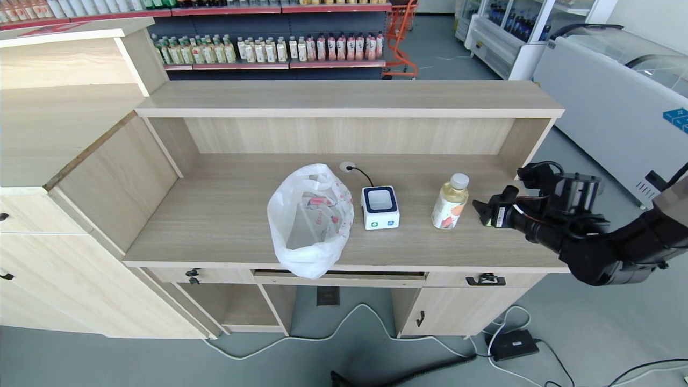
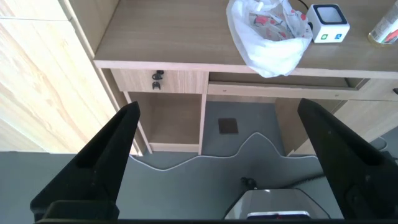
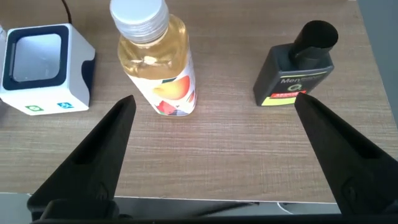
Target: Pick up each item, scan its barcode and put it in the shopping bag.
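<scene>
Bag (image 1: 309,220): white, mouth open, on the tabletop (image 1: 215,215), printed packets inside.
Scanner (image 1: 380,207): white cube with a dark window, just right of the bag.
Juice bottle (image 1: 450,201): upright with a white cap, right of the scanner and apart from it.
Black bottle (image 3: 297,65): upright, beside the juice bottle on the side away from the scanner.
Right end effector (image 3: 213,106): spread wide and holding nothing, at the tabletop's right end, facing both bottles.
Left end effector (image 2: 219,106): spread wide and holding nothing, high in front of the cabinet, over the floor.
</scene>
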### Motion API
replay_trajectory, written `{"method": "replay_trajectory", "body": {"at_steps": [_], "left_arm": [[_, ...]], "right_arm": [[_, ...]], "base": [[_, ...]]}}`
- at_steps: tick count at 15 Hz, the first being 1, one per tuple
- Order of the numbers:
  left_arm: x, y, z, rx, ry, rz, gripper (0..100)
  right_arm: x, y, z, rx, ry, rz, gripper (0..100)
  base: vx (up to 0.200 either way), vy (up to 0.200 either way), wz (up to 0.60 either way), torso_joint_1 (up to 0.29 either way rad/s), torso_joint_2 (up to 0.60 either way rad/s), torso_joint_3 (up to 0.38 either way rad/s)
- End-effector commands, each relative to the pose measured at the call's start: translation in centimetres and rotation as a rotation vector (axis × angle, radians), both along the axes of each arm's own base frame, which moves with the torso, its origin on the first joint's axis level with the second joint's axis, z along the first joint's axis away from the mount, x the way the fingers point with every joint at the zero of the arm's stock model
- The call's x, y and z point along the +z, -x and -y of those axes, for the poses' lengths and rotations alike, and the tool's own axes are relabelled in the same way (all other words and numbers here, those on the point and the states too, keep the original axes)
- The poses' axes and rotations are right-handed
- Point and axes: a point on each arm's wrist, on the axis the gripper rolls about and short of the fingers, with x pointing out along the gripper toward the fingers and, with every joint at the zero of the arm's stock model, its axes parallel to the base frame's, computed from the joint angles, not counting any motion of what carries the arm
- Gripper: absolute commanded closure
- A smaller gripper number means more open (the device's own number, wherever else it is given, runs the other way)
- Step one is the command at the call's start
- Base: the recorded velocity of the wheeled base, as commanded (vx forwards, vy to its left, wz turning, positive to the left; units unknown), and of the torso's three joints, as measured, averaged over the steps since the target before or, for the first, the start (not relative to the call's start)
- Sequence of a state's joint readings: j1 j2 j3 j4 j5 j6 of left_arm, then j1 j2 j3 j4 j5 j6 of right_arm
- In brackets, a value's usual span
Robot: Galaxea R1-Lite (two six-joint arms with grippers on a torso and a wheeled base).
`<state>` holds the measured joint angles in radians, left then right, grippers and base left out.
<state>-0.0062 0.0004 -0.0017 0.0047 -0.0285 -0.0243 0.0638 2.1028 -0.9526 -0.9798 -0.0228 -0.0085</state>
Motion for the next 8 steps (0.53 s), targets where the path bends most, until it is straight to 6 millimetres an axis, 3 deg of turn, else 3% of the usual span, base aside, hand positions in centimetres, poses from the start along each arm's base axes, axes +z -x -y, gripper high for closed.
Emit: {"method": "replay_trajectory", "body": {"at_steps": [1, 8], "left_arm": [[0.0, 0.0, 0.0, 0.001, 0.000, 0.000, 0], [0.0, 0.0, 0.0, 0.001, 0.000, 0.000, 0]], "right_arm": [[-1.6, -1.4, -0.7, 0.007, 0.004, -0.004, 0], [-3.2, -3.1, -1.5, -0.073, 0.022, 0.005, 0]], "base": [[0.000, 0.000, 0.00, 0.000, 0.00, 0.000], [0.000, 0.000, 0.00, 0.000, 0.00, 0.000]]}}
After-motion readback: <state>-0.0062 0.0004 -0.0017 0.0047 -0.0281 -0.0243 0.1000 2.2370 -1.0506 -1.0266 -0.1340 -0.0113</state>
